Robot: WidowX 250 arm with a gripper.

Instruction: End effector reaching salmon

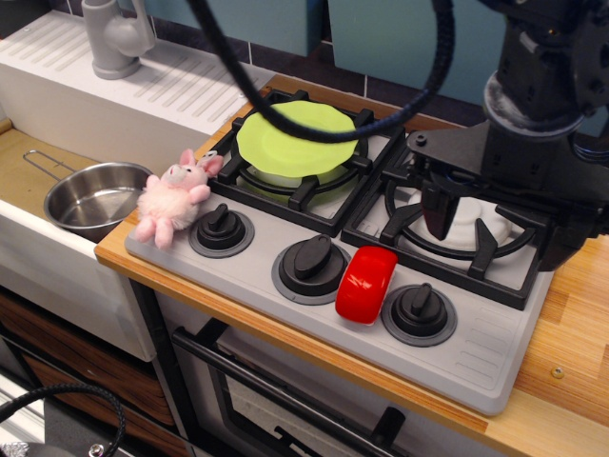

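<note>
Hovering over the right burner grate [466,224], the end effector [495,224] is hanging with its two black fingers pointing down, one finger [440,211] showing at the left and the other at the far right edge of the wrist. Its fingers are standing spread wide apart and are gripping nothing. Nearest to it, down and to the left toward the stove's front edge, the salmon [366,284] is lying on the grey control panel, wedged between two black knobs: it is touching or just beside the right knob [419,309] and sitting close by the middle knob [312,262]. It is sitting apart from the fingers, lower in the view. Farther left of the gripper, a green plate [297,141] is resting on the left burner. Beyond that, a pink plush bunny [173,197] is lying at the stove's left corner beside a third knob [221,228]. Farthest out, a steel pot [90,198] is sitting in the sink area, with a grey faucet [116,36] behind it.
</note>
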